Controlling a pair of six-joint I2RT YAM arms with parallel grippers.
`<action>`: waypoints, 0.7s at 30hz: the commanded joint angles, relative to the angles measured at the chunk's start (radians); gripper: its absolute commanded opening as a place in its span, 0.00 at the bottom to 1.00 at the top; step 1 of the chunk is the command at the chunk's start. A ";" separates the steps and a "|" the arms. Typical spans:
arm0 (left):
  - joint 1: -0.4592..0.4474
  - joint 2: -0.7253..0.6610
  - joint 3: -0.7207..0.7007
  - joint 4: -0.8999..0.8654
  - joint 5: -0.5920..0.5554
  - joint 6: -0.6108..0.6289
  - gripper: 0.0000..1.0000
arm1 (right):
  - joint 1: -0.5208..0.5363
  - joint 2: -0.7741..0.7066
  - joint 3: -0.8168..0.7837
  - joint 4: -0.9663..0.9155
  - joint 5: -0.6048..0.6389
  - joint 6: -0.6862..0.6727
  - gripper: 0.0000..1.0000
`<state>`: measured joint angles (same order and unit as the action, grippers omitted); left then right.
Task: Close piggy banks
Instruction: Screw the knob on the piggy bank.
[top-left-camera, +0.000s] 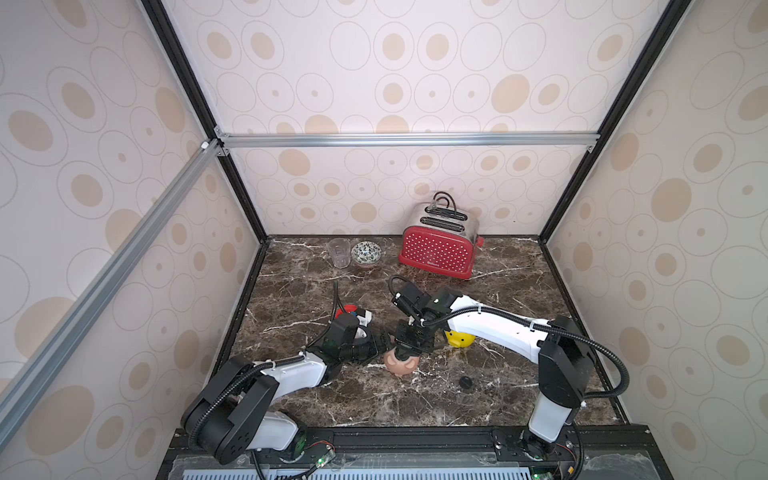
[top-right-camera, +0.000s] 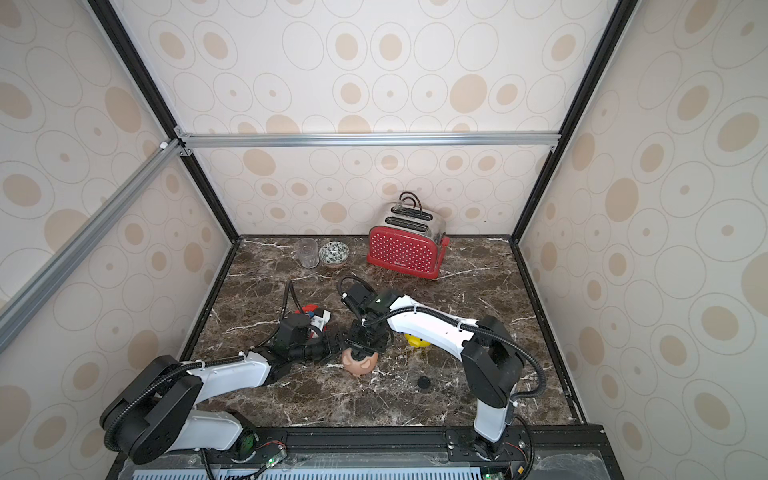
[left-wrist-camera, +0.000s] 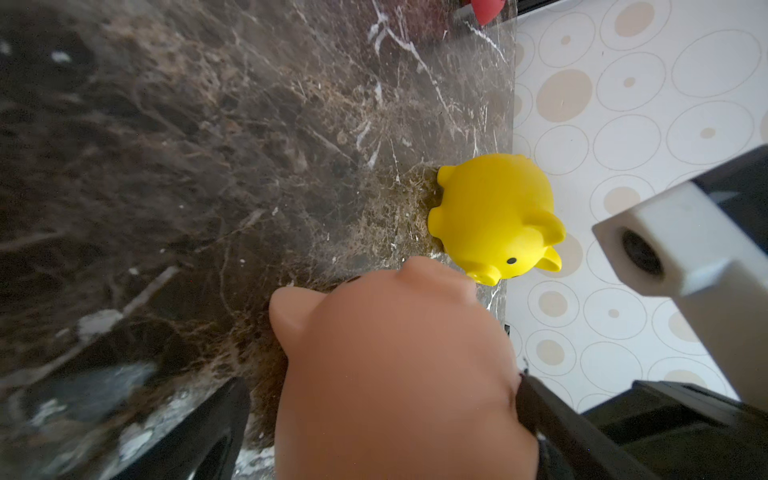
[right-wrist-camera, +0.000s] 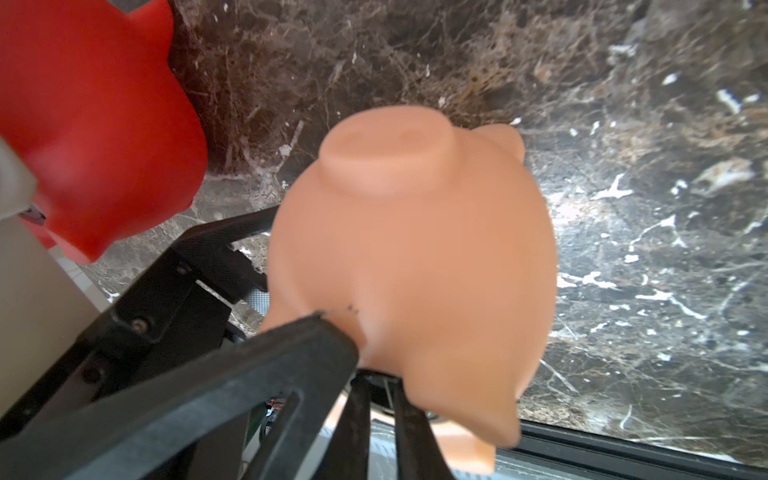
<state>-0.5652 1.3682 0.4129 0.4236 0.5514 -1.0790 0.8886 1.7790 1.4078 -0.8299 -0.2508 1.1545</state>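
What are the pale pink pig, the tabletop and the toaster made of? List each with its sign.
Pale pink pig: probably soft matte plastic or vinyl; smooth skin, dull highlights.
Tabletop: looks like dark polished marble with white veins and a faint sheen; could be printed laminate.
Toaster: glossy red dotted front, painted metal or plastic; shiny metal top.

We see white shells and black joints on the left arm (top-left-camera: 299, 372), lower left, and the right arm (top-left-camera: 498, 328), lower right; ribbed black cables run along both, held by white ties.
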 joint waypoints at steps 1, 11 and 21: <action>-0.009 -0.020 0.030 -0.040 -0.019 0.018 0.99 | -0.020 -0.005 -0.035 -0.077 0.097 -0.007 0.18; -0.008 -0.050 0.043 -0.083 -0.027 0.030 0.99 | -0.020 -0.027 -0.039 -0.057 0.076 -0.010 0.18; -0.009 -0.073 0.062 -0.130 -0.036 0.046 0.99 | -0.016 -0.051 -0.041 -0.046 0.057 -0.022 0.19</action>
<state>-0.5678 1.3140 0.4358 0.3336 0.5346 -1.0595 0.8841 1.7515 1.3815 -0.8448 -0.2283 1.1339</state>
